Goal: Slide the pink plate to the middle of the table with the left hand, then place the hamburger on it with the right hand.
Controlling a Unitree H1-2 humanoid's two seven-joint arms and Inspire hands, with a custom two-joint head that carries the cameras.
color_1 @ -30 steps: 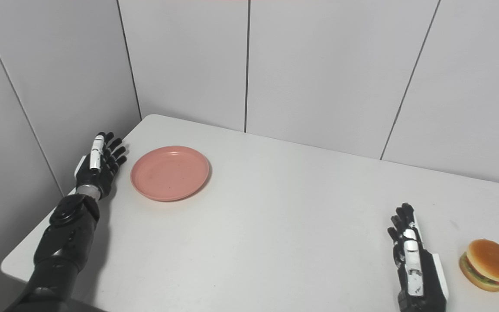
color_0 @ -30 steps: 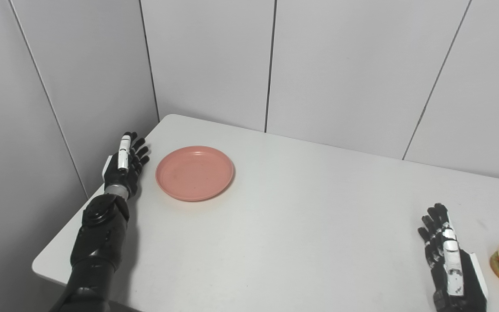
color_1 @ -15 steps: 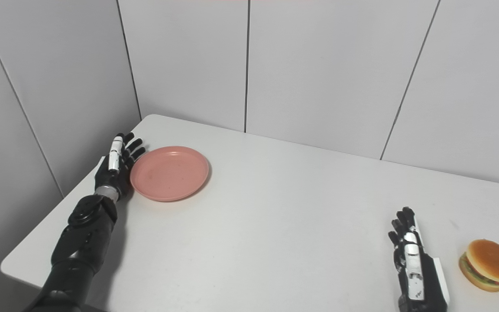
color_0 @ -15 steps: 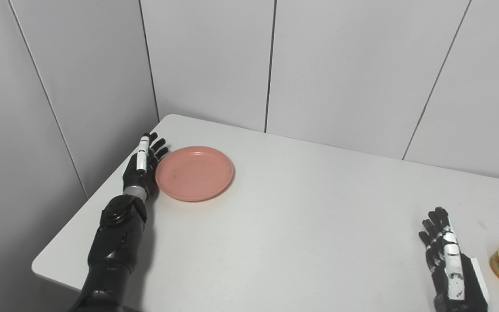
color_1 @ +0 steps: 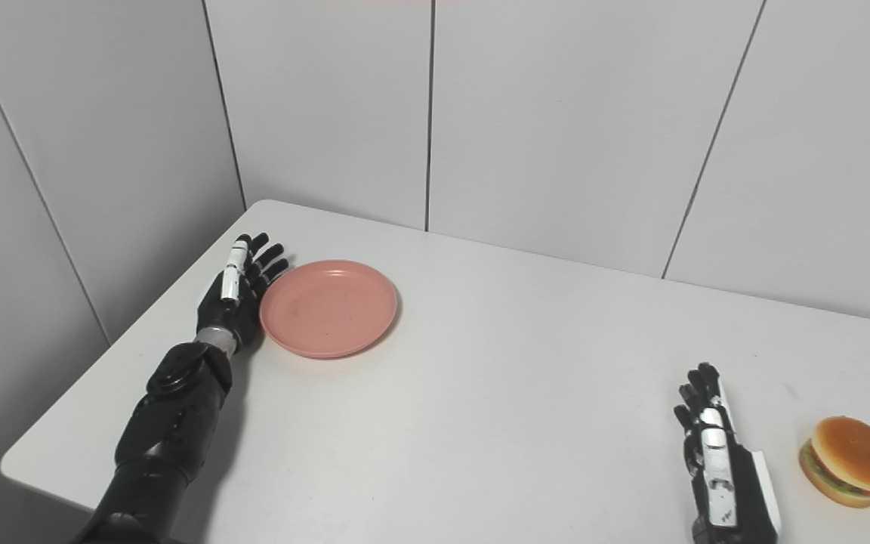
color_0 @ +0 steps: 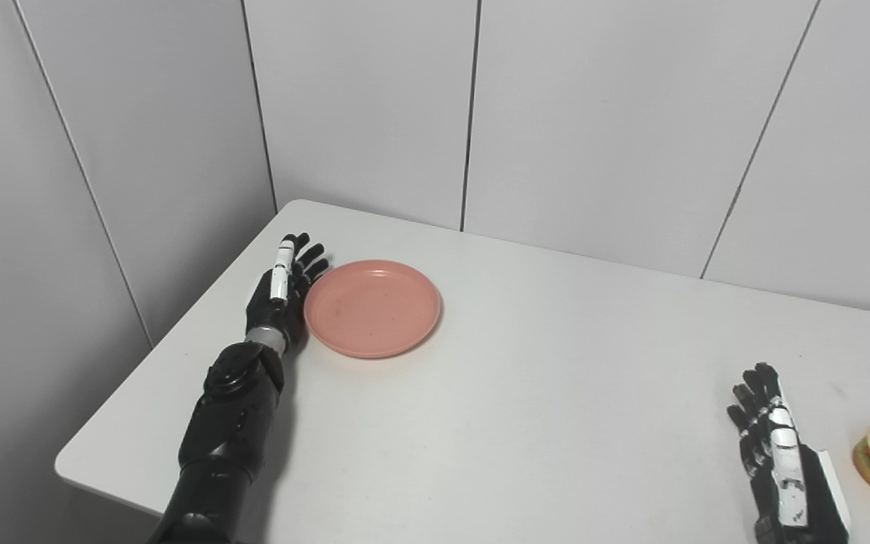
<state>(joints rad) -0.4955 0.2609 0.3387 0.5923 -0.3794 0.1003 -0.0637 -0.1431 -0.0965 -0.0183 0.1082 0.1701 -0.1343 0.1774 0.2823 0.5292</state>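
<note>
My white bench [color_0: 526, 393] sits in a corner of pale grey panelled walls [color_0: 593, 113], evenly lit, corner at eleven o'clock.

A second ago my left robot hand [color_0: 280, 291] lay apart from the pink plate [color_0: 372, 308], out by the left edge of the tabletop [color_0: 526, 408]. Since then I swung it inward until my flat, spread fingers [color_1: 265, 261] met the plate's left rim, and I have pushed on: the plate has slid a little to the right, toward the middle, with my hand pressed against its side.
</note>
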